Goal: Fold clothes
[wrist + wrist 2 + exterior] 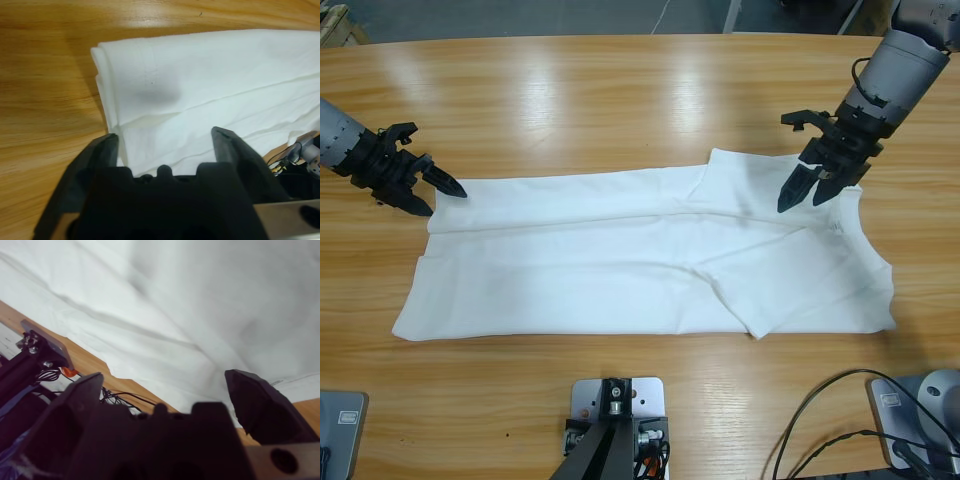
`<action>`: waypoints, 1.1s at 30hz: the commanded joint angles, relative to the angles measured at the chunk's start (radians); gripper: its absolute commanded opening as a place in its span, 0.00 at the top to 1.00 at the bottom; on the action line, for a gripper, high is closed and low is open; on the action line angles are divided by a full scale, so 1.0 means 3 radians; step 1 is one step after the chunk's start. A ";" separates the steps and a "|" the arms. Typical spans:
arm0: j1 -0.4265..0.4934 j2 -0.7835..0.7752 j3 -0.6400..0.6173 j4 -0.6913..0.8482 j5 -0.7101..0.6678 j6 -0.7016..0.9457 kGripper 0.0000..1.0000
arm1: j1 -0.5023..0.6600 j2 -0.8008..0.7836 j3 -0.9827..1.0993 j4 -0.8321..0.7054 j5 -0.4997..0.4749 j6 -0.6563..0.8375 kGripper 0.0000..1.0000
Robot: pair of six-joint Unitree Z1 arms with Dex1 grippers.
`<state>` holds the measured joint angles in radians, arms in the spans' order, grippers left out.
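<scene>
So far I read one lengthwise fold done: T-shirt (650, 270) lies flat mid-table (620, 90), doubled long. Left tool (432, 186) at its far-left corner, right tool (810, 187) over the collar end, both apart, empty. Crosswise folds remain.

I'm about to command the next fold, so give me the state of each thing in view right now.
T-shirt: flat on the table, far long edge folded over lengthwise, one sleeve doubled onto the body.
Left gripper: jaws open, at the shirt's folded corner, holding nothing.
Right gripper: jaws open, over the shirt's other end, holding nothing.
Table: wood, shirt lying across it.
</scene>
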<state>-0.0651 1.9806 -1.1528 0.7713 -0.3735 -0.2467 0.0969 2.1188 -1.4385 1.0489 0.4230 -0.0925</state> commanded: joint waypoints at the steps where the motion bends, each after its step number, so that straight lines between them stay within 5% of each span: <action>1: -0.0045 0.0047 0.0089 -0.0009 -0.0038 0.0019 1.00 | 0.0040 -0.0037 0.0106 -0.0035 0.0027 0.0027 0.11; 33: -0.0514 -0.0113 0.0534 0.0119 -0.0204 -0.0519 1.00 | 0.0048 -0.0248 0.0096 0.0189 0.0036 0.0072 0.14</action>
<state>-0.2090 1.9474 -1.0187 0.7751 -0.4163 -0.3656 0.0975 2.0825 -1.4361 1.0662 0.4230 -0.0847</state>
